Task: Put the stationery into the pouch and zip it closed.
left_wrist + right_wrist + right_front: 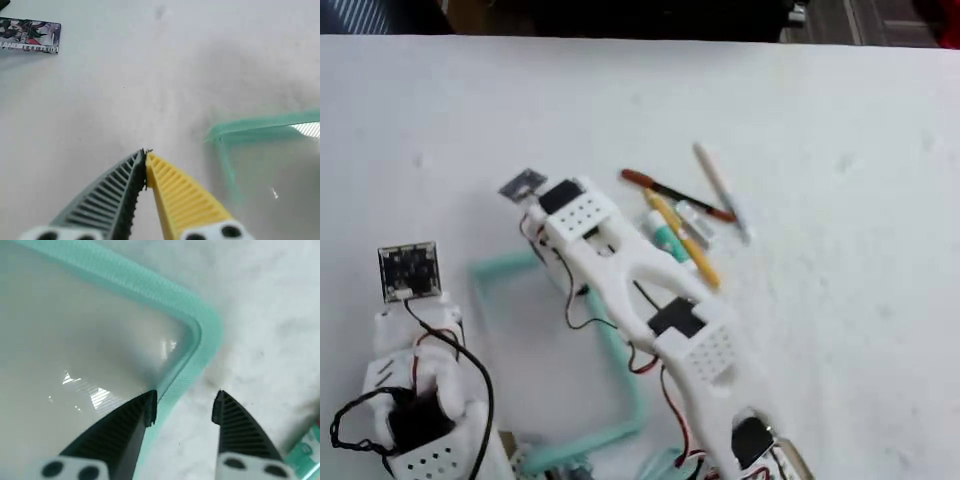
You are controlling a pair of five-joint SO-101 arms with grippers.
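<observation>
A clear pouch with a teal zip edge (505, 264) lies flat on the white table, partly under an arm. My right gripper (184, 407) is open, low over a corner of the pouch (200, 330). One black finger is over the clear face and the other over bare table, with the teal edge between them. Beside the pouch's far right lie the loose stationery: a brown-red pen (675, 192), a white pen (720, 190), a yellow pencil (692, 248) and a teal tube (667, 238). My left gripper (145, 153) is shut and holds nothing, over bare table just short of another pouch corner (220, 134).
A small printed card (30, 35) lies on the table beyond the left gripper. The right arm (650, 300) stretches diagonally across the pouch. The left arm (415, 400) sits at the near left. The table's far edge (640, 38) meets a dark background.
</observation>
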